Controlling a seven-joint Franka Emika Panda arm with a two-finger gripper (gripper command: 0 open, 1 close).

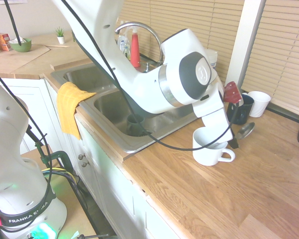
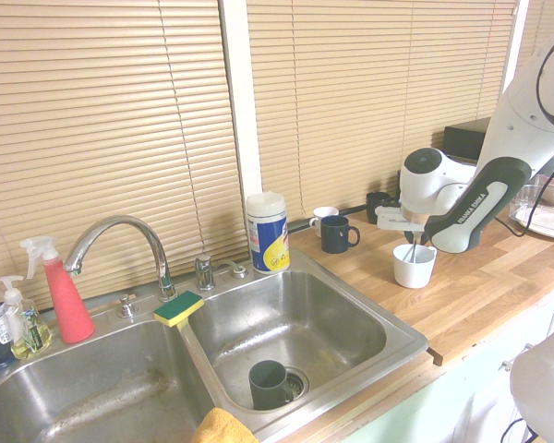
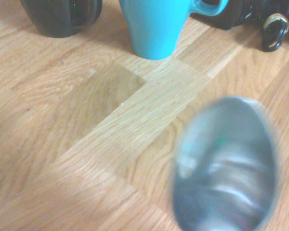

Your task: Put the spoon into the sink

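I've got the gripper (image 1: 235, 142) pinching the spoon (image 1: 245, 131) at right of frame, just above the white mug (image 1: 209, 147) on the wood counter (image 1: 224, 199) by the blinds; risk is clipping that mug while swinging left to the sink (image 1: 120, 115).

Spoon (image 1: 245, 130): shiny silver, bowl raised off the wooden counter beyond a white mug; blurred and close in the wrist view (image 3: 225, 166).
Sink (image 2: 346, 365): double-basin brushed steel, curved chrome faucet; dark mug in one basin.
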